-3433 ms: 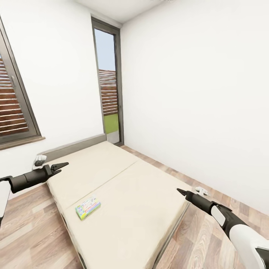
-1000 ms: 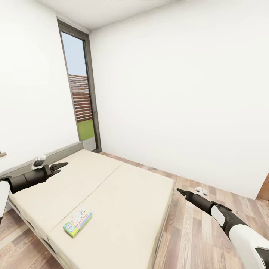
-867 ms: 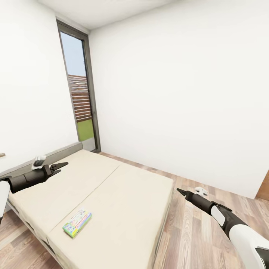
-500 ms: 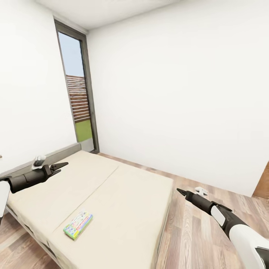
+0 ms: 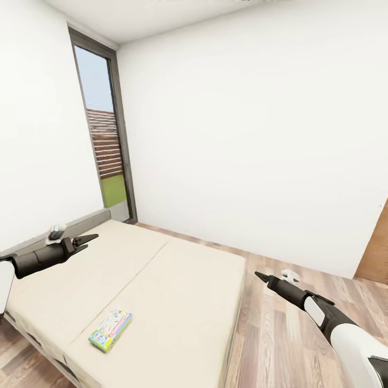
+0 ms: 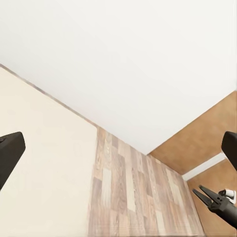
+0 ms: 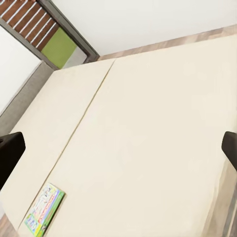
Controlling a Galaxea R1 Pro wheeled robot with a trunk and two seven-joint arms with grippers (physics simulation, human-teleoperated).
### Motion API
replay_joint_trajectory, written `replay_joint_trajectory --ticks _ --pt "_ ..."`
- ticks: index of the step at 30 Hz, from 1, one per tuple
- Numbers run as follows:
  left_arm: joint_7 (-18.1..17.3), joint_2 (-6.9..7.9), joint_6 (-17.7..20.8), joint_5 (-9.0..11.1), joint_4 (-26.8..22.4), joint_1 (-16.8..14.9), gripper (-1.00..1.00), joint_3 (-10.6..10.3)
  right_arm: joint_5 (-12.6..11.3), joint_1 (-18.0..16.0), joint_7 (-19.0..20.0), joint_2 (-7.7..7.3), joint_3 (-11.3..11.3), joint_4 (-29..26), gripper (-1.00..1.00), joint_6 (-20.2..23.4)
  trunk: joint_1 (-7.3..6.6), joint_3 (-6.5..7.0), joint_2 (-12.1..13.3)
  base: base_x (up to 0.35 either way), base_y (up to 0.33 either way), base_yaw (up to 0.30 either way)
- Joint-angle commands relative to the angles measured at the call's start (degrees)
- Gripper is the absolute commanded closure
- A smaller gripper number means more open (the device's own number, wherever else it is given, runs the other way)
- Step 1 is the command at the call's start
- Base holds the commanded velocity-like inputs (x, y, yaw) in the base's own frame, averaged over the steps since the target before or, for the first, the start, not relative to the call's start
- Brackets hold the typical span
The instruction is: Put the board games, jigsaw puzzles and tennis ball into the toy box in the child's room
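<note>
Two robot arms reach forward, spread well apart. The left arm comes in from the left edge, a dark forearm held almost level, ending in the left gripper, whose two thin dark fingers point forward with a wide gap between them. The right arm rises from the lower right corner, white at the upper part and dark toward the wrist. The right gripper points up and to the left, its fingers spread wide open. Both grippers are empty.
</note>
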Motion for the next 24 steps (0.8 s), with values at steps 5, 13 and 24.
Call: replay_joint_trajectory --ticks 5,13,24 --pt "-0.34 0.00 0.19 -0.18 0.02 -0.02 -1.00 0.07 -0.49 -0.02 0.12 0.01 -0.20 0.01 -1.00 0.57 0.02 0.20 -0.04 0.000 0.094 -0.193" --pt "-0.34 0.00 0.19 -0.22 0.02 -0.02 -1.00 0.07 -0.49 -0.02 0.09 0.01 -0.22 0.01 -1.00 0.55 0.02 0.53 -0.04 0.000 0.032 -0.197" --pt "-0.36 0.00 0.19 -0.22 0.02 -0.02 -1.00 0.07 -0.49 -0.02 0.04 0.01 -0.29 0.01 -1.00 0.55 0.02 0.65 -0.04 0.000 0.125 -0.055"
